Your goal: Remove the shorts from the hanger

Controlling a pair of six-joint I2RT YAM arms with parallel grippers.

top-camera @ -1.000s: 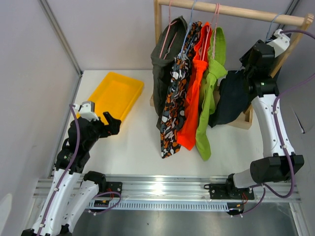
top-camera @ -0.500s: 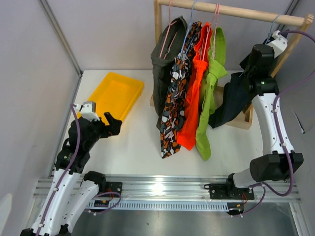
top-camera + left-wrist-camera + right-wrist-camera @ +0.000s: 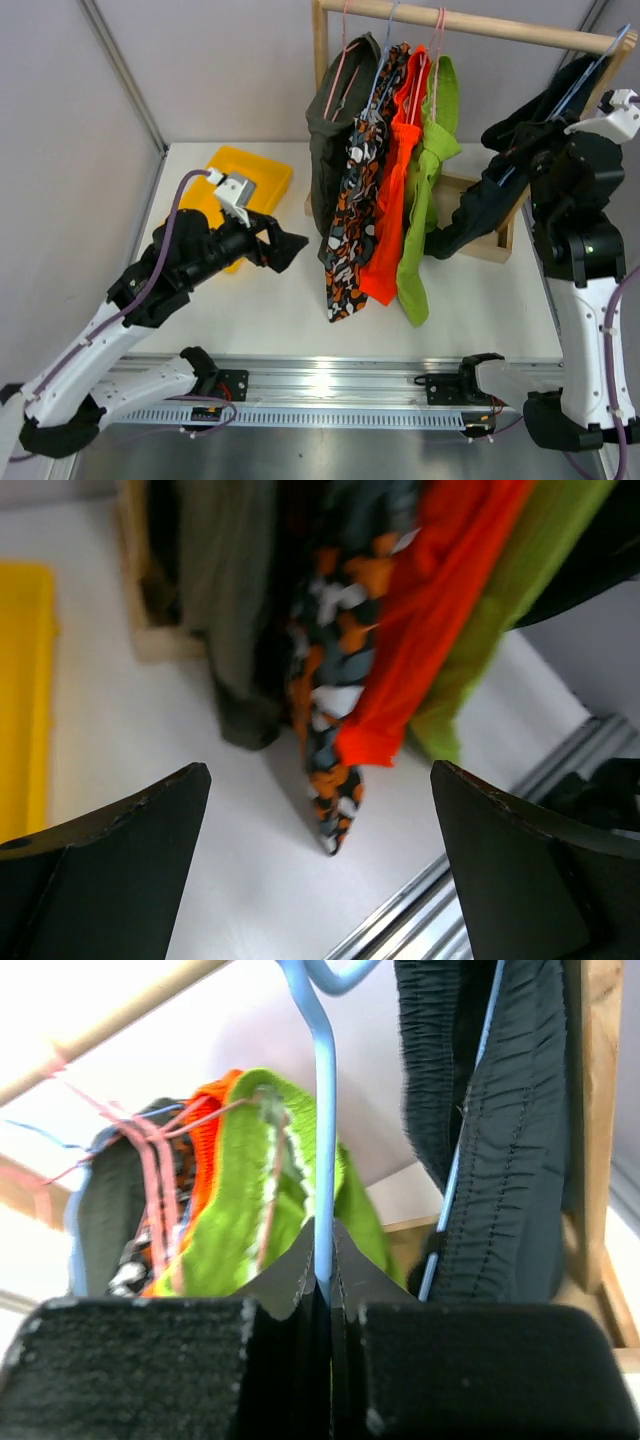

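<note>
From the left wrist view, the left gripper (image 3: 320, 780) has its fingers spread wide with nothing between them. It hovers over the white bench (image 3: 280, 300) near its middle, facing the garments' hems. The right wrist and top external views show the right gripper (image 3: 325, 1295) pinched shut on the thin blue hanger (image 3: 318, 1110).

The dark navy shorts (image 3: 485, 195) drape crumpled from that hanger, slanting, by the far right corner. Along the far edge, the lime green shorts (image 3: 420, 200), bright orange shorts (image 3: 390, 210), camouflage shorts (image 3: 350, 220) and dark olive shorts (image 3: 335, 130) hang bunched on the wooden rail (image 3: 480, 22).
</note>
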